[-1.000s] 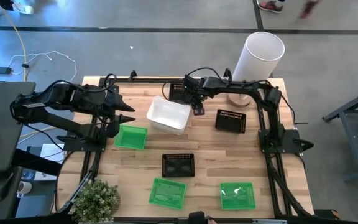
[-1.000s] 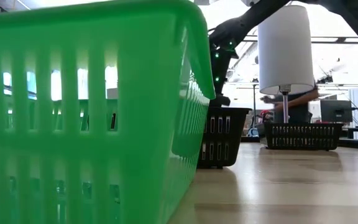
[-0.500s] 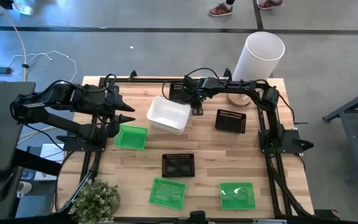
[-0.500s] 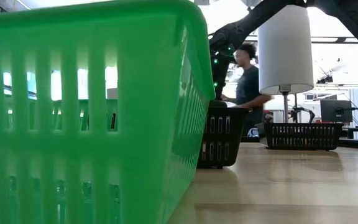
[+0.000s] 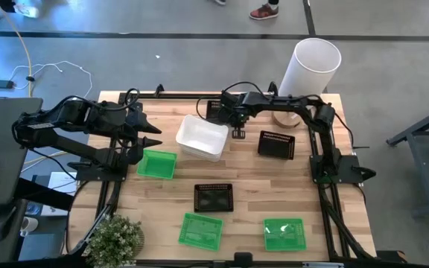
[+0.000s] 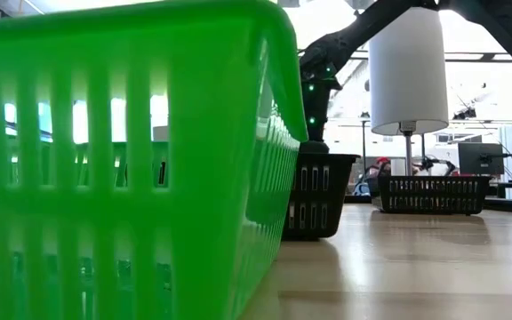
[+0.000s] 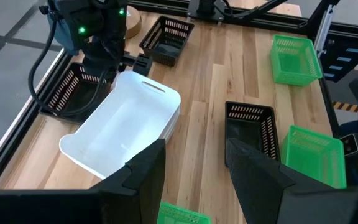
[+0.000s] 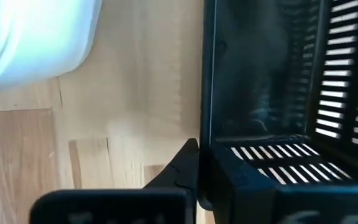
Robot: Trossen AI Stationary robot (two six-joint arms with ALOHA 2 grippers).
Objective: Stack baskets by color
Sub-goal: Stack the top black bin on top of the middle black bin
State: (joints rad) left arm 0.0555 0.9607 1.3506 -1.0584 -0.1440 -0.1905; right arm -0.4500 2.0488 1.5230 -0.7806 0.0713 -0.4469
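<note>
The bench (image 5: 252, 193) is pale wood planks edged by a black metal frame (image 5: 326, 216). Around it lies a grey concrete floor (image 5: 162, 59) crossed by a dark seam at the far side. A white cable (image 5: 51, 71) trails on the floor to the far left. A tall white cylinder (image 5: 309, 68) stands at the bench's far right corner, and a small green plant (image 5: 115, 238) at its near left corner. A person's red shoe (image 5: 263, 11) shows at the far edge. In the low view, bright windows (image 6: 496, 80) light the room behind.
</note>
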